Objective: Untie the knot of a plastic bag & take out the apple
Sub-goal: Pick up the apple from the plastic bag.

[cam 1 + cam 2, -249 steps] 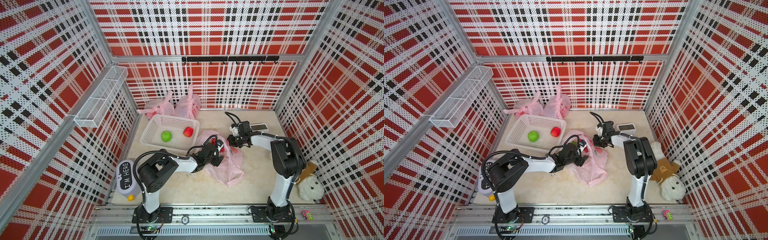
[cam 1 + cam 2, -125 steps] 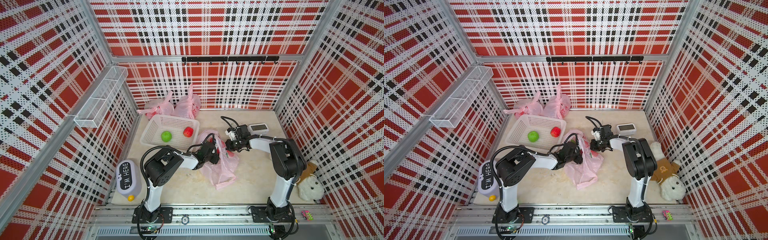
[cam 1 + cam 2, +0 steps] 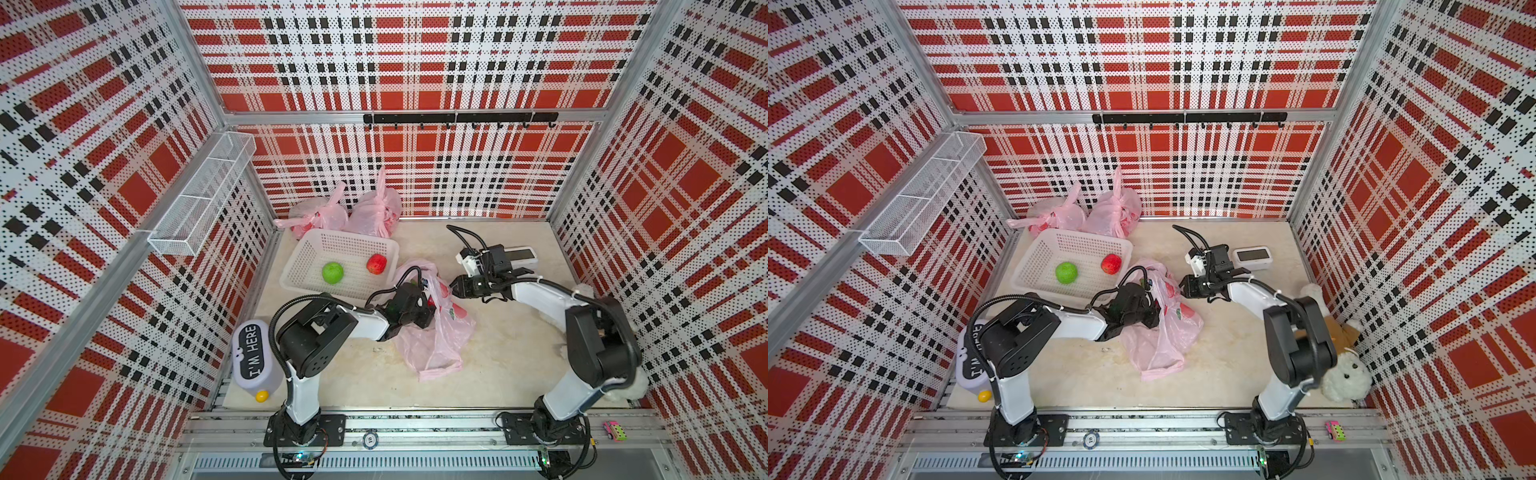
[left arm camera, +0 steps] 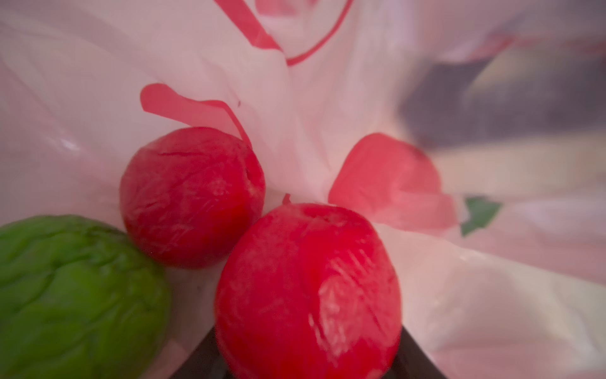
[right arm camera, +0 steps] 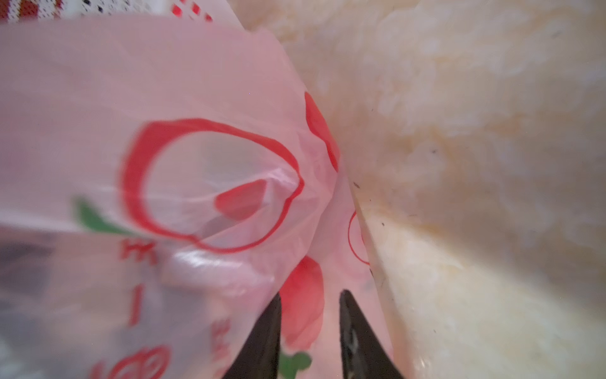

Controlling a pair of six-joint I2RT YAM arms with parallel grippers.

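Observation:
An opened pink plastic bag lies crumpled in the middle of the table. My left gripper reaches into its mouth. In the left wrist view a red apple fills the gap of that gripper, a dark finger against each side. A second red apple and a green one lie beside it inside the bag. My right gripper is at the bag's right edge, jaws apart, with printed film just beyond them. No knot shows.
A white basket behind the bag holds a green apple and a red apple. Two tied pink bags sit at the back wall. A lilac box, a white device and a plush toy line the sides.
The bag was drawn left and now hangs longer toward the front. My left jaws narrowed around the red apple. My right jaws spread apart at the bag's edge.

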